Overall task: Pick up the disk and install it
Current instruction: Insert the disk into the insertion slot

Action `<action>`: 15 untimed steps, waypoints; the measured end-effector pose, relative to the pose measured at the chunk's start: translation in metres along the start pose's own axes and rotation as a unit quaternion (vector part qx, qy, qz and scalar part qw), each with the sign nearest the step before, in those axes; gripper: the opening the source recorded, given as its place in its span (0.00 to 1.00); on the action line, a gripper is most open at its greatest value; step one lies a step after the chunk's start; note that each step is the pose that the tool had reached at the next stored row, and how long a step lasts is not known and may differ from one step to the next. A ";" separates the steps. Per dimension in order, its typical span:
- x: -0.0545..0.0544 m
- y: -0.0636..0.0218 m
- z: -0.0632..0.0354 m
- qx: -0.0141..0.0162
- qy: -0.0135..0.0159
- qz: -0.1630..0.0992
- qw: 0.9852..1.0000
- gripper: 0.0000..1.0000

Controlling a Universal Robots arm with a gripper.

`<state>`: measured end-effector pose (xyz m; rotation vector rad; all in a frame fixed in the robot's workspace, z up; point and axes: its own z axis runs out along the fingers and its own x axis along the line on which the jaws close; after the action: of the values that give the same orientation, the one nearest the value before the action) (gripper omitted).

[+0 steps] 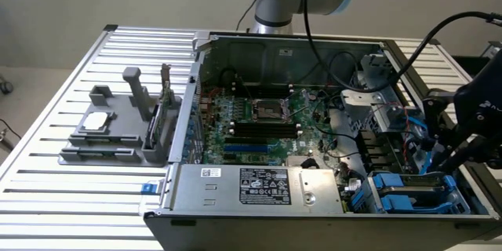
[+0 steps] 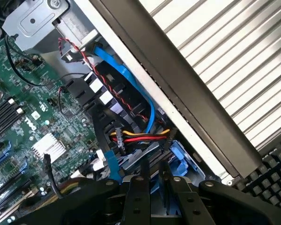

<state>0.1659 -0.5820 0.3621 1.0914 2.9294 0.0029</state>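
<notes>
Blue-framed disk [image 1: 394, 199] is sitting low in the drive bay at one corner of the open computer case [image 1: 314, 231], right beside the grey power supply box [image 1: 267, 186] along the same wall. Gripper [image 2: 153, 182] is dipped inside the case directly over the disk, practically on top of the carrier. Honestly can't tell if it's clamped on the disk or not. Case sits on a slatted metal table [image 1: 63, 204].

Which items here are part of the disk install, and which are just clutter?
Job: blue-framed disk; end effector close to it; open PC case.
Lying about: grey fixture; square chip on it; power-supply box; keyboard.
</notes>
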 end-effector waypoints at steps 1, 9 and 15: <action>-0.001 0.0008 0.0002 0.000 0.000 0.003 1.000 0.22; -0.008 0.0052 0.0003 0.003 0.004 0.008 1.000 0.22; -0.010 0.0035 0.0005 0.002 0.013 0.012 1.000 0.22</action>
<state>0.1756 -0.5857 0.3617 1.1351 2.9401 0.0102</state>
